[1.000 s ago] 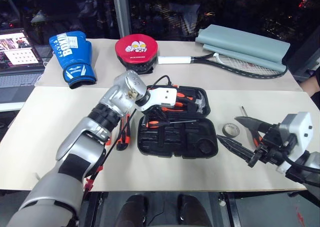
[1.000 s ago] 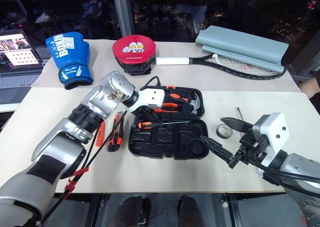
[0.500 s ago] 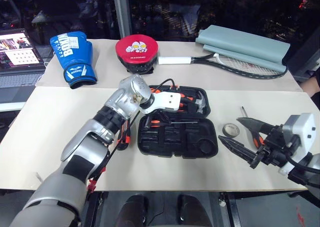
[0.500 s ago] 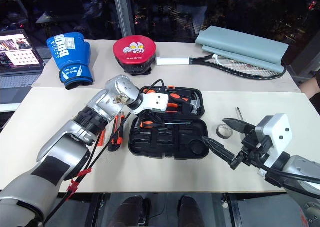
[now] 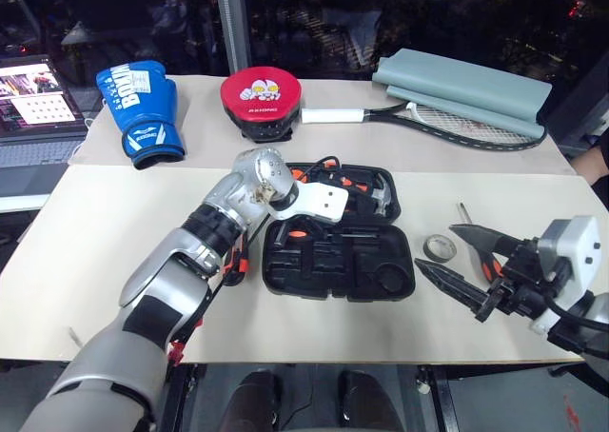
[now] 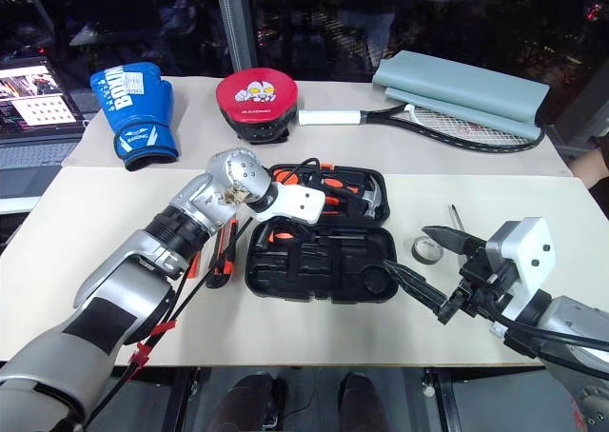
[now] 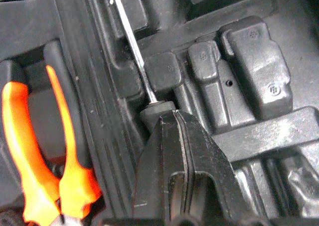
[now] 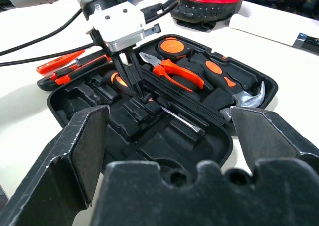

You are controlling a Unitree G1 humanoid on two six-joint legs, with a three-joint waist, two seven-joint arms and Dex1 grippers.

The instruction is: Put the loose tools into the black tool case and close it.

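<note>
Found the left gripper (image 7: 172, 117) with its jaws pressed together, tips down in the near half of the open black tool case (image 5: 285, 284). Saw them right at the black collar of a screwdriver (image 8: 174, 114) lying in that half, its shaft stretched along a moulded recess. Could not tell whether the closed tips actually pinched the handle or merely rested against it. Noted orange-handled pliers (image 7: 30, 151) seated in the far half, just across the hinge ridge, and a steel-headed hammer (image 5: 381, 196) at that half's right end.

Found the right gripper (image 5: 434, 248) with its jaws spread wide and holding nothing, hovering low above the table (image 5: 95, 261) to the right of the case and pointing toward it. Spotted the small tape roll (image 5: 439, 247) flat on the table between case and gripper, and a thin metal-shafted tool (image 5: 463, 211) just beyond it.

Saw the utility knife (image 6: 221, 259) and a slim orange tool (image 8: 62, 61) lying side by side just left of the case, partly behind the left forearm.

Noted, further back, a blue boxing glove (image 5: 138, 108), a red-topped punch pad (image 5: 260, 99), a tennis racket (image 5: 447, 123) and a folded grey mat (image 5: 466, 80).
</note>
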